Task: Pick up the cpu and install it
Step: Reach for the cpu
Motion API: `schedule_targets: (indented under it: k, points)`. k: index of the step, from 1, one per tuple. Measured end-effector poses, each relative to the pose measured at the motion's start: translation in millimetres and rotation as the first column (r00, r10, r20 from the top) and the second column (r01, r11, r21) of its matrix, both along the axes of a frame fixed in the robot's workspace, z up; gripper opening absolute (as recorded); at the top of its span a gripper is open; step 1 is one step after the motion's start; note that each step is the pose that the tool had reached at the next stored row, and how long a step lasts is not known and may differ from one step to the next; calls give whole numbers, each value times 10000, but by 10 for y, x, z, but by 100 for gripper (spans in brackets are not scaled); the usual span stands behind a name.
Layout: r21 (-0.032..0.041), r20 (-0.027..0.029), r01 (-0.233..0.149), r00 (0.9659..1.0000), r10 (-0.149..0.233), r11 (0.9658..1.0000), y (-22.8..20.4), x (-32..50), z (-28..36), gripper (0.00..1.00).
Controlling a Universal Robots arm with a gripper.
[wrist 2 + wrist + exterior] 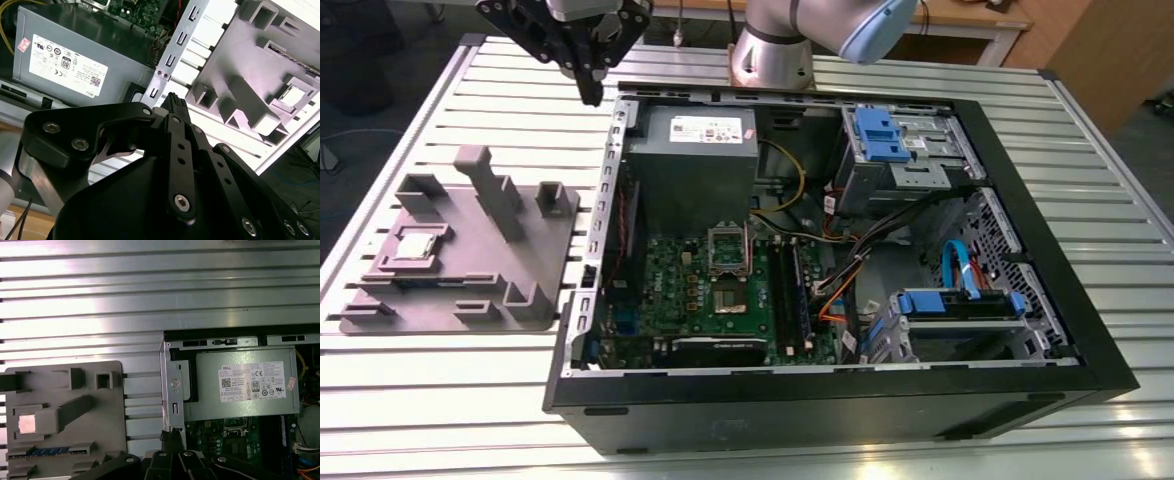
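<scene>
Up over the table (pixel 454 420), saw the gripper (pixel 594 93) hanging near a corner of the computer case (pixel 854 412), fingers (pixel 176 105) pressed together on nothing. Spotted the cpu (pixel 414 246) lying flat in a pocket of the grey tray (pixel 454 312), beside the case on the exterior view's left, well apart from the gripper. Looked like the very start of the pick-up, nothing grabbed yet. Guessed the grab would need fingers spread apart, lined up straight over that little cpu, clear of the tray's tall blocks.

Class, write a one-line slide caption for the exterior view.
Gripper hovers near a corner of the open computer case; the cpu lies in the grey tray beside it.
</scene>
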State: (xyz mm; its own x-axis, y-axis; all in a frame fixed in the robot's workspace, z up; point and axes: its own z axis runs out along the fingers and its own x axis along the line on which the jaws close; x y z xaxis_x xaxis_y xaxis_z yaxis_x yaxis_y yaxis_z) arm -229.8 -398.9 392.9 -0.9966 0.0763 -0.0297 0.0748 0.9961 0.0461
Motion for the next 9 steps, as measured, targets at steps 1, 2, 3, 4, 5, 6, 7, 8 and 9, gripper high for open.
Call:
schedule_targets:
  k: [1,2,3,4,5,6,7,8,9]
  points:
    - [0,0,0,10000,0,10000,0,-11,0,10]
    - [0,0,0,10000,0,10000,0,-20,0,10]
    - [0,1,0,10000,0,10000,0,-30,-1,10]
    - [0,0,-1,10000,1,10000,0,-40,-1,10]
    - [0,0,0,10000,0,10000,0,-51,-1,10]
    - [0,1,-1,10000,1,10000,0,-64,-1,10]
    - [1,1,0,10000,0,10000,0,-76,-1,10]
    - [0,1,0,10000,0,10000,0,-90,-2,10]
    - [1,1,0,10000,0,10000,0,-106,-2,10]
